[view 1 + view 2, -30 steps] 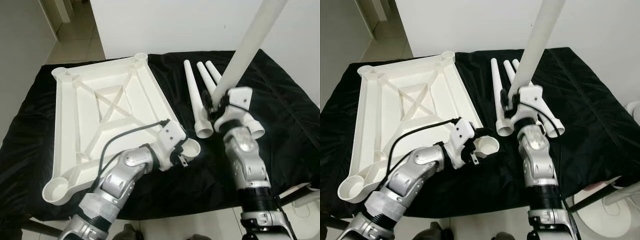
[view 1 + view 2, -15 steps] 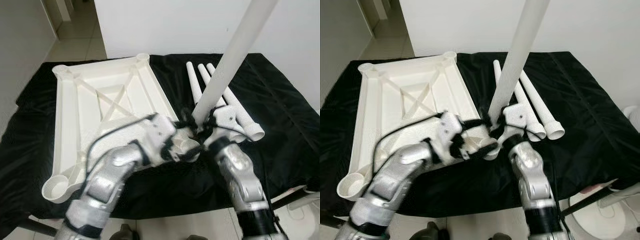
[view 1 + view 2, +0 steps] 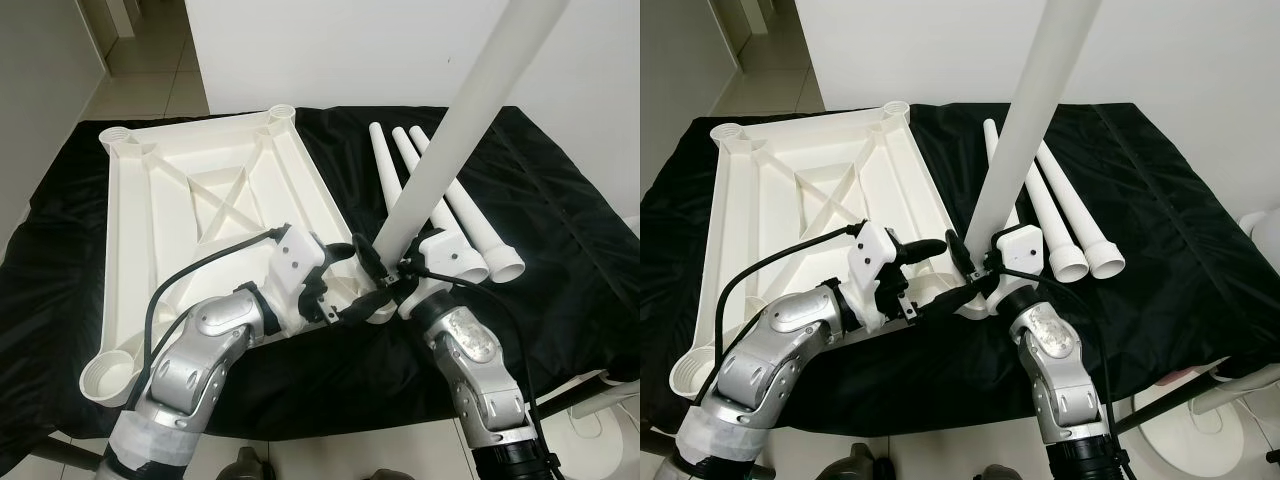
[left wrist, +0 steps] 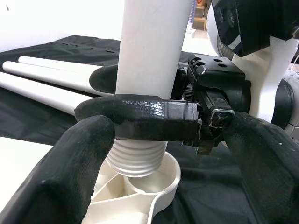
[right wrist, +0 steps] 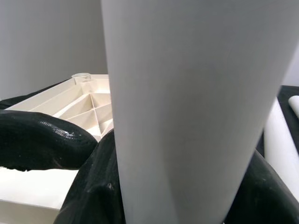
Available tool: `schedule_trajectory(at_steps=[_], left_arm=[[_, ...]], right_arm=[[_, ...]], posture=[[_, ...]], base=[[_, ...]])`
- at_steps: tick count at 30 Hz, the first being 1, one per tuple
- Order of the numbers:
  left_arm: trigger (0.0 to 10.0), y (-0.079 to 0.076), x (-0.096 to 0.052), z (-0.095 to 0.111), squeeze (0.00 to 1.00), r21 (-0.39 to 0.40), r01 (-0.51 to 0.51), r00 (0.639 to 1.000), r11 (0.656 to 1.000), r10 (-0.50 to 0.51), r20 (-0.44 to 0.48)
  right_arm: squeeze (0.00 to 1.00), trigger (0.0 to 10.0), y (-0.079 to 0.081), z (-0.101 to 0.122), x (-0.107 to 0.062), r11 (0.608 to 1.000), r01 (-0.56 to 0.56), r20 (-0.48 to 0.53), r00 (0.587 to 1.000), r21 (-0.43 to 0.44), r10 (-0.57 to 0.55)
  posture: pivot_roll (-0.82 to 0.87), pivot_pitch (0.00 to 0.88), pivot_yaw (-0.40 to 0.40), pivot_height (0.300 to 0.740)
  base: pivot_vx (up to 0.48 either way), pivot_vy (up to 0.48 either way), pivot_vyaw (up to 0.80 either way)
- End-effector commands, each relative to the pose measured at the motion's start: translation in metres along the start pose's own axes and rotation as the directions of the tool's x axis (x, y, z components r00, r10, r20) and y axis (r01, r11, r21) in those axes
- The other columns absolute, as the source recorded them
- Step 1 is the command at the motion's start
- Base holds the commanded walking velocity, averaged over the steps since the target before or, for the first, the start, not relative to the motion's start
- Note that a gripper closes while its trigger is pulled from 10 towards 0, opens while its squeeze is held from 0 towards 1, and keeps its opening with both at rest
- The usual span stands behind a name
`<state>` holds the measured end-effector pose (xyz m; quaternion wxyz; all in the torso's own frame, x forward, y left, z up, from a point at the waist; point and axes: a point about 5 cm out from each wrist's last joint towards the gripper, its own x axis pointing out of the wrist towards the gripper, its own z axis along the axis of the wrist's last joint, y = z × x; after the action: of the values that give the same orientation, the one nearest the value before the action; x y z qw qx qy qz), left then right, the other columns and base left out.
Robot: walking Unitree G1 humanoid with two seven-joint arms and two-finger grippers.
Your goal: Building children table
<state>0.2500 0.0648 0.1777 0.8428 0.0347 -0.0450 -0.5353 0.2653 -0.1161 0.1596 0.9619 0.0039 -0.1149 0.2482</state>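
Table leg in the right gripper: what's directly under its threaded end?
The corner socket of the upturned tabletop sits under the table leg. The right gripper is clamped on the leg above the threads. The socket's floor is hidden by the leg.

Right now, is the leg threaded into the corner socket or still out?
Not seated: in the left wrist view the leg's threads sit exposed above the socket. The right hand grips it.

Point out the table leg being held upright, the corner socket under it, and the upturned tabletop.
table leg [image 3: 440, 170], left eye view, mid-shaft.
corner socket [image 4: 169, 173], left wrist view, near rim.
tabletop [image 3: 215, 195], left eye view, crossed ribs on its underside.
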Motion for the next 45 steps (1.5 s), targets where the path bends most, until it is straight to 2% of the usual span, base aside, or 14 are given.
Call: schedule_trajectory(at_steps=[1, 5, 7, 9, 14, 18, 21, 26, 35, 41, 43, 45], left_arm=[[10.0, 0.031, -0.031, 0.008, 0.0, 0.074, -0.255, 0.967, 0.964, 0.253, 0.026], [10.0, 0.024, -0.036, 0.006, 0.0, 0.125, -0.227, 0.974, 0.966, 0.227, 0.016], [10.0, 0.022, -0.037, 0.003, 0.0, 0.125, -0.219, 0.975, 0.968, 0.22, 0.004], [10.0, 0.019, -0.04, 0.0, 0.0, 0.097, -0.212, 0.977, 0.972, 0.214, -0.011], [10.0, 0.019, -0.041, 0.004, 0.0, 0.091, -0.217, 0.976, 0.972, 0.218, 0.002], [10.0, 0.013, -0.04, 0.012, 0.0, 0.078, -0.177, 0.984, 0.981, 0.175, 0.03], [10.0, 0.004, -0.041, 0.012, 0.0, 0.07, -0.108, 0.994, 0.992, 0.107, 0.024], [10.0, -0.003, -0.043, 0.01, 0.0, 0.048, -0.06, 0.998, 0.997, 0.06, 0.014], [10.0, -0.012, -0.042, 0.004, 0.0, 0.014, -0.036, 0.999, 0.999, 0.036, -0.014], [10.0, -0.016, -0.043, 0.002, 0.0, 0.025, -0.025, 0.999, 0.999, 0.025, -0.028], [10.0, -0.017, -0.042, 0.002, 0.0, 0.043, -0.023, 0.999, 0.999, 0.025, -0.037], [10.0, -0.017, -0.042, 0.0, 0.0, 0.095, -0.022, 0.997, 0.995, 0.028, -0.065]], right_arm=[[0.17, 10.0, -0.008, -0.005, -0.011, 1.0, 0.023, -0.032, 0.999, 0.001, -0.023], [0.17, 10.0, -0.008, -0.004, -0.011, 1.0, 0.021, -0.029, 0.999, 0.004, -0.021], [0.17, 10.0, -0.009, -0.003, -0.01, 1.0, 0.021, -0.027, 0.999, 0.004, -0.021], [0.17, 10.0, -0.009, 0.0, -0.01, 1.0, 0.024, -0.019, 1.0, 0.006, -0.024], [0.17, 10.0, -0.013, 0.003, -0.011, 0.998, 0.054, 0.001, 0.999, 0.027, -0.054], [0.17, 10.0, -0.018, 0.007, -0.01, 0.994, 0.092, 0.029, 0.995, 0.063, -0.094], [0.17, 10.0, -0.017, 0.009, -0.009, 0.994, 0.087, 0.033, 0.996, 0.059, -0.089], [0.17, 10.0, -0.016, 0.008, -0.01, 0.996, 0.076, 0.028, 0.997, 0.05, -0.078], [0.17, 10.0, -0.011, 0.001, -0.009, 0.999, 0.041, -0.002, 0.999, 0.034, -0.041], [0.17, 10.0, -0.012, -0.001, -0.008, 1.0, 0.016, -0.02, 1.0, 0.021, -0.015], [0.17, 10.0, -0.011, -0.003, -0.008, 1.0, 0.007, -0.028, 1.0, 0.008, -0.007], [0.17, 10.0, -0.011, -0.005, -0.008, 1.0, -0.017, -0.044, 0.999, -0.016, 0.017]], posture=[[-0.08, 0.042, 0.021, 0.74], [-0.08, 0.044, 0.02, 0.74], [-0.08, 0.044, 0.02, 0.74], [-0.08, 0.05, 0.018, 0.74], [-0.08, 0.054, 0.018, 0.74], [-0.08, 0.054, 0.02, 0.74], [-0.08, 0.054, 0.02, 0.74], [-0.08, 0.053, 0.023, 0.74], [-0.07, 0.052, 0.019, 0.74], [-0.07, 0.052, 0.012, 0.74], [-0.07, 0.051, 0.01, 0.74], [-0.06, 0.049, 0.009, 0.74]], base=[[0.0, 0.0, 0.0], [0.0, 0.0, 0.0], [0.0, 0.0, 0.0], [0.0, 0.0, 0.0], [0.0, 0.0, 0.0], [0.0, 0.0, 0.0], [0.0, 0.0, 0.0], [0.0, 0.0, 0.0], [0.0, 0.0, 0.0], [0.0, 0.0, 0.0], [0.0, 0.0, 0.0], [0.0, 0.0, 0.0]])
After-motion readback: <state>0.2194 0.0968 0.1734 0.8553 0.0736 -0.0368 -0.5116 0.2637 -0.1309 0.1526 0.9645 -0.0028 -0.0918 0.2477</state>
